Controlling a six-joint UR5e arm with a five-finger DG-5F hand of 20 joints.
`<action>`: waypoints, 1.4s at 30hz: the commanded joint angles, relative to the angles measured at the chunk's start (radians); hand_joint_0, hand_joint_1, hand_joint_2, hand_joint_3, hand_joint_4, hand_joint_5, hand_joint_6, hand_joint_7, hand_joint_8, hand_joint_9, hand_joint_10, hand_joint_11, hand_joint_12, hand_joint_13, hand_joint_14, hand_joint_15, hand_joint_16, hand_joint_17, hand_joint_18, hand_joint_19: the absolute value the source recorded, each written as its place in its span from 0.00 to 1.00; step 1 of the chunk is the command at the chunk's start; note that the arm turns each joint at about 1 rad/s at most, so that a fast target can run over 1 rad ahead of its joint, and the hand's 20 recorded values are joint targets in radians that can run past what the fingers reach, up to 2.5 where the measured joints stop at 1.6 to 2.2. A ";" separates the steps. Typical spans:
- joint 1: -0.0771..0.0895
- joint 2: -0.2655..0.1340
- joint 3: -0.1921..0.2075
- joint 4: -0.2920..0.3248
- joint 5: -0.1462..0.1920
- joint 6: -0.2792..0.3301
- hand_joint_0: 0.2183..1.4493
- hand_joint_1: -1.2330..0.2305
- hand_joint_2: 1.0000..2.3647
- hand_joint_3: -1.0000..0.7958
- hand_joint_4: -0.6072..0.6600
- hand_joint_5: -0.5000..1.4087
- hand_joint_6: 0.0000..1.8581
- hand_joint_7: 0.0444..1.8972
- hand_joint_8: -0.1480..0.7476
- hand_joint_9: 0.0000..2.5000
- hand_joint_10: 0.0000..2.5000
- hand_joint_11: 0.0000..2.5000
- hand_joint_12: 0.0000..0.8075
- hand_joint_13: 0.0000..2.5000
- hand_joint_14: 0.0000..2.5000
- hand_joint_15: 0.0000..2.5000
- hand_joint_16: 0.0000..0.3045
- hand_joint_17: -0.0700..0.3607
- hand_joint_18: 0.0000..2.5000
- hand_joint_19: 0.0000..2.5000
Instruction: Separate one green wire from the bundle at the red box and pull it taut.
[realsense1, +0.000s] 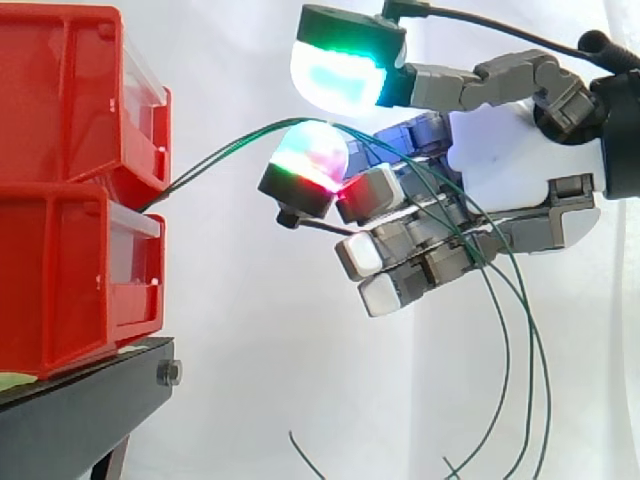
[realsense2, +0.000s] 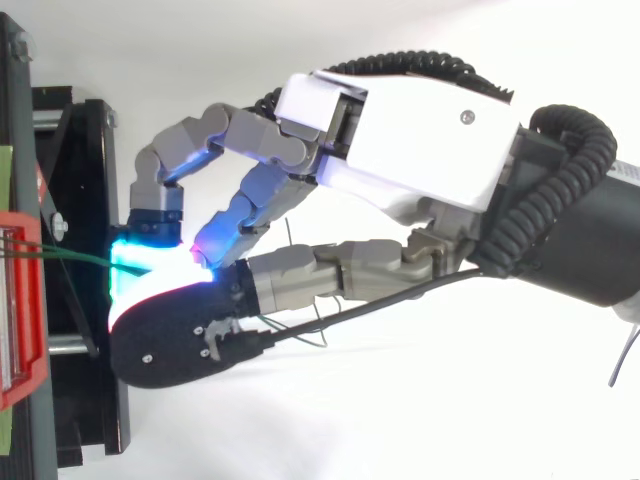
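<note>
Two red bins (realsense1: 60, 190) are stacked at the left on a black stand (realsense1: 90, 410). A bundle of thin green wires (realsense1: 235, 140) comes out between the bins and arcs right and up to my hand (realsense1: 510, 170). The wires lie over a curled finger whose pad (realsense1: 312, 160) glows red, green and white. They then cross the other curled fingers and hang down at the right (realsense1: 520, 350). The thumb pad (realsense1: 340, 72), glowing cyan and green, stands apart above them. In the top view the hand (realsense2: 420, 140) reaches left and a green wire (realsense2: 80, 258) runs from the red bin (realsense2: 20, 300) to the glowing pads.
A white curtain hangs behind everything. The stand's black frame (realsense2: 80, 200) lies just left of the fingertips in the top view. Loose wire ends (realsense1: 300, 450) dangle below the hand in open air.
</note>
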 joint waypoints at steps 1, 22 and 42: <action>0.000 0.000 -0.001 0.000 -0.002 0.000 0.33 0.38 0.01 0.37 0.54 0.17 0.50 0.54 0.46 0.45 0.01 0.50 0.47 0.39 0.01 0.27 0.15 0.41 0.33 0.23; -0.006 0.000 -0.001 -0.004 -0.025 0.000 0.20 0.39 0.00 0.28 0.57 0.17 0.50 0.50 0.51 0.47 0.01 0.50 0.52 0.40 0.01 0.26 0.18 0.44 0.36 0.22; -0.016 0.000 0.012 -0.004 -0.029 -0.002 0.31 0.35 0.01 0.49 0.57 0.17 0.49 0.55 0.51 0.47 0.01 0.50 0.52 0.42 0.01 0.28 0.18 0.44 0.38 0.25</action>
